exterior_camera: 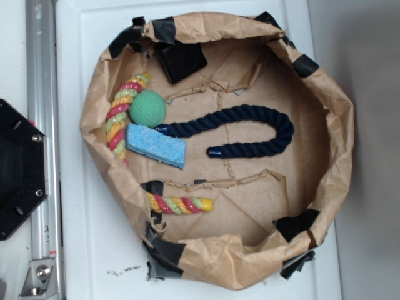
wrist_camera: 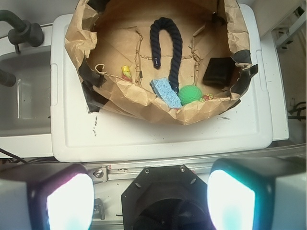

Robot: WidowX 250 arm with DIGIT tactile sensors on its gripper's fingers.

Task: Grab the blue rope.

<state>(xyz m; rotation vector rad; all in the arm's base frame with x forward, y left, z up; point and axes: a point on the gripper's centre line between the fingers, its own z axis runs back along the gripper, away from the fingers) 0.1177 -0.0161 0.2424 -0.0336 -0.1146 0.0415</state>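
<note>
The blue rope (exterior_camera: 250, 131) is thick, dark navy and bent in a U, lying in the middle of the brown paper basin (exterior_camera: 340, 125); its capped ends point left. From the wrist it shows as an inverted U, the blue rope (wrist_camera: 166, 40), far ahead inside the basin (wrist_camera: 81, 38). My gripper (wrist_camera: 150, 201) is open, with its two glowing pads (wrist_camera: 69, 201) at the bottom corners and nothing between them. It hangs over the black robot base (wrist_camera: 163, 196), well short of the basin. The gripper does not appear in the exterior view.
Inside the basin lie a green ball (exterior_camera: 147, 108), a light blue sponge (exterior_camera: 156, 145), two red-yellow-green ropes (exterior_camera: 122, 112) (exterior_camera: 180, 204) and a black pad (exterior_camera: 180, 61). The basin stands on a white lid (exterior_camera: 81, 219). A metal rail (exterior_camera: 40, 75) and the black base (exterior_camera: 19, 169) are on the left.
</note>
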